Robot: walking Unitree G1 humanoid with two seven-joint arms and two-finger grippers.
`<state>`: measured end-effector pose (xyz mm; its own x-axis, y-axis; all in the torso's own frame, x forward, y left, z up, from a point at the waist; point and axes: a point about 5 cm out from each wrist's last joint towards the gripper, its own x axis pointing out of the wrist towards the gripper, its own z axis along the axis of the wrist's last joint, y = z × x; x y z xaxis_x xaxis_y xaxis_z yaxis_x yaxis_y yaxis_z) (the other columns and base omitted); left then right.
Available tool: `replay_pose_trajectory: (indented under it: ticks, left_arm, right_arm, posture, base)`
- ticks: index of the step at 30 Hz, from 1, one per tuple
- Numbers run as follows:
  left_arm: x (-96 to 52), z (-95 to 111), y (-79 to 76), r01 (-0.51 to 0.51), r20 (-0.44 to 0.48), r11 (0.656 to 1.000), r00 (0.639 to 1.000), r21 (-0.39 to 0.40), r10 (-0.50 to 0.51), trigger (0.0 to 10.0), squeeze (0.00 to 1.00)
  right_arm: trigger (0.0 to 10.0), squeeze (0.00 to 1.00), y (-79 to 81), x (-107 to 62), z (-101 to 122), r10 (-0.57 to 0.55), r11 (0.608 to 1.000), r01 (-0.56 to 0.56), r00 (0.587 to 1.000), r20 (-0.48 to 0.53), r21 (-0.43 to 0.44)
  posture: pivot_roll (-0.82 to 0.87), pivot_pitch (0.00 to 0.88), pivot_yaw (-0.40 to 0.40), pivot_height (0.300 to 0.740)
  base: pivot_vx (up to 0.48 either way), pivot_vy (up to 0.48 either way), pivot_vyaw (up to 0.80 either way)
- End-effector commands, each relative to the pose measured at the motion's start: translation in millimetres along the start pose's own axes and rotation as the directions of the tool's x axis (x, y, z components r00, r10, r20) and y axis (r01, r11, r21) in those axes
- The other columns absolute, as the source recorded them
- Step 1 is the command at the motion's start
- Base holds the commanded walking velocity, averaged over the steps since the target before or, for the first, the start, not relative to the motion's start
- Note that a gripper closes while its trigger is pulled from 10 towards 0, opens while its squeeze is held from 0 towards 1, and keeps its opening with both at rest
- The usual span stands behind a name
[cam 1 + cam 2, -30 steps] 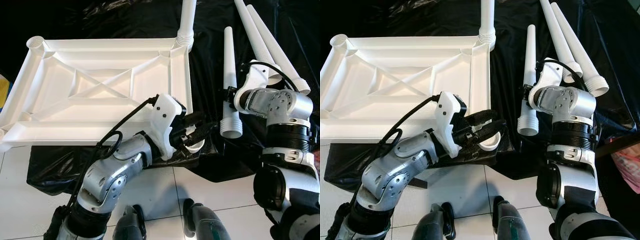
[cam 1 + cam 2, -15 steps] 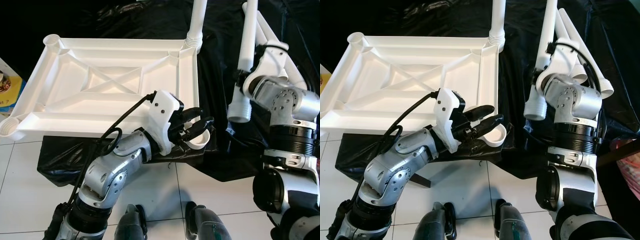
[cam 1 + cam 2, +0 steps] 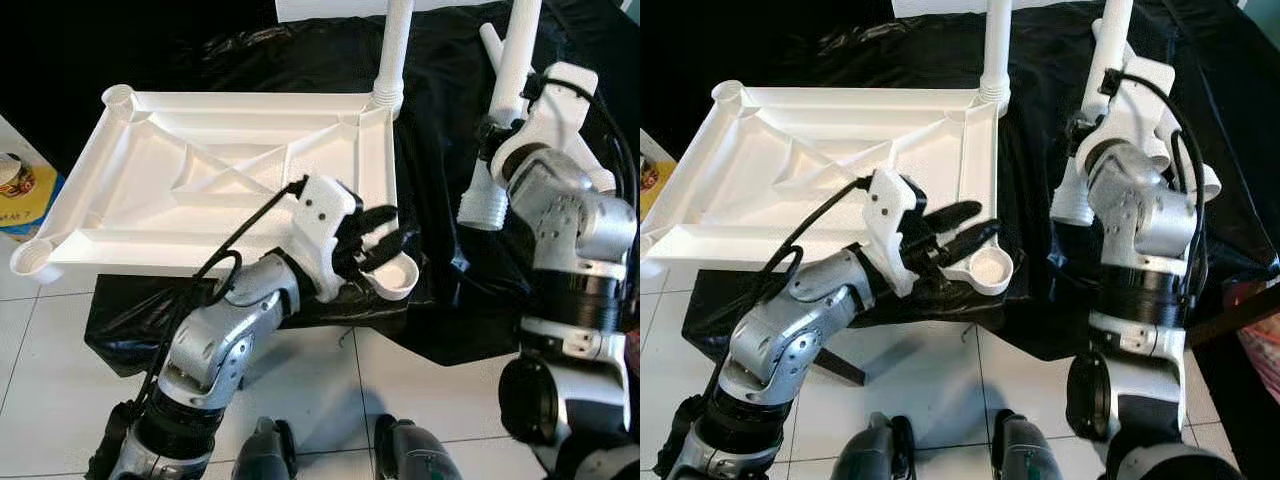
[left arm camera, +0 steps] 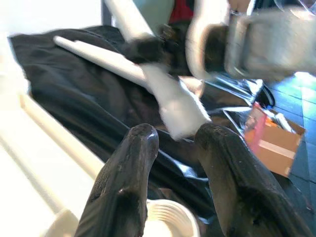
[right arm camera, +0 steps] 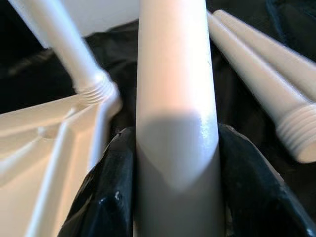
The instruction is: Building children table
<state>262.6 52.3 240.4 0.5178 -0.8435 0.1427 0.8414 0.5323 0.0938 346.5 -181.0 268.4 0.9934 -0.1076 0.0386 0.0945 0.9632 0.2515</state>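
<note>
Your right gripper [image 5: 173, 163] is clamped round the tapered white plastic table leg [image 3: 505, 110], held nearly upright with its threaded end down, while the open round corner socket [image 3: 990, 268] waits below-left, beside your parted, empty left gripper [image 3: 965, 230]

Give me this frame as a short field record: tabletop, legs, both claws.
tabletop: white tabletop, upside down on black sheet
fitted leg: one leg upright in far right corner socket
empty socket: near right socket
left claw: left claw open, over the near right socket
right claw: right claw shut on held leg
spare legs: two lying on the sheet
</note>
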Motion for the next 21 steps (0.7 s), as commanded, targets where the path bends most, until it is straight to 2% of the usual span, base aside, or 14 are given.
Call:
replay_pose_trajectory:
  ticks: [1,4,6,7,8,10,12,18,21]
  left_arm:
    - [-4.1,1.4,14.1,-0.078,0.012,0.997,0.997,0.005,0.078,10.0,0.0]
    - [-4.9,1.9,18.5,-0.102,0.017,0.995,0.995,-0.001,0.102,10.0,0.0]
    - [-6.4,1.8,29.0,-0.185,0.023,0.983,0.983,0.01,0.185,10.0,0.0]
    - [-8.0,0.2,35.5,-0.236,0.02,0.971,0.972,0.034,0.235,10.0,0.0]
    - [-8.0,0.2,35.5,-0.236,0.02,0.971,0.972,0.034,0.235,10.0,0.0]
    - [-10.0,-3.9,43.8,-0.287,0.0,0.957,0.958,0.041,0.287,10.0,0.0]
    - [-11.3,-4.7,47.7,-0.306,-0.001,0.951,0.952,0.043,0.306,10.0,0.0]
    - [-12.2,-3.1,58.4,-0.335,0.022,0.942,0.942,0.031,0.334,10.0,0.0]
    - [-10.4,1.4,61.0,-0.304,0.071,0.952,0.951,0.027,0.302,10.0,0.0]
  right_arm:
    - [10.0,0.0,6.1,-8.7,-3.1,0.093,0.996,-0.094,0.994,0.064,0.009]
    - [10.0,0.0,5.8,-11.9,-6.0,0.123,0.992,-0.124,0.989,0.086,0.006]
    - [10.0,0.0,-0.1,-16.8,-9.6,0.13,0.991,-0.134,0.983,0.131,0.015]
    - [10.0,0.0,-2.2,-21.1,-12.6,0.133,0.99,-0.123,0.978,0.163,-0.07]
    - [10.0,0.0,-2.2,-21.1,-12.6,0.133,0.99,-0.123,0.978,0.163,-0.07]
    - [10.0,0.0,-2.6,-27.9,-18.8,0.155,0.978,-0.122,0.968,0.197,-0.168]
    - [10.0,0.0,-2.9,-31.5,-20.9,0.163,0.972,-0.118,0.961,0.224,-0.201]
    - [10.0,0.0,-5.2,-38.8,-22.5,0.173,0.967,-0.106,0.94,0.294,-0.231]
    - [10.0,0.0,-5.2,-44.9,-22.1,0.197,0.963,-0.117,0.922,0.334,-0.244]
  posture:
    - [-0.02,0.116,0.021,0.74]
    - [-0.02,0.116,0.021,0.74]
    - [-0.03,0.089,0.015,0.74]
    - [-0.04,0.08,0.013,0.74]
    - [-0.04,0.08,0.013,0.74]
    - [-0.05,0.077,0.013,0.74]
    - [-0.05,0.072,0.013,0.74]
    - [-0.07,0.063,0.015,0.74]
    - [-0.09,0.057,0.018,0.74]
  base:
    - [0.0,0.0,0.0]
    - [0.0,0.0,0.0]
    - [0.0,0.0,0.0]
    - [0.0,0.0,0.0]
    - [0.0,0.0,0.0]
    - [0.0,0.0,0.0]
    - [0.0,0.0,0.0]
    - [0.0,0.0,0.0]
    - [0.0,0.0,0.0]
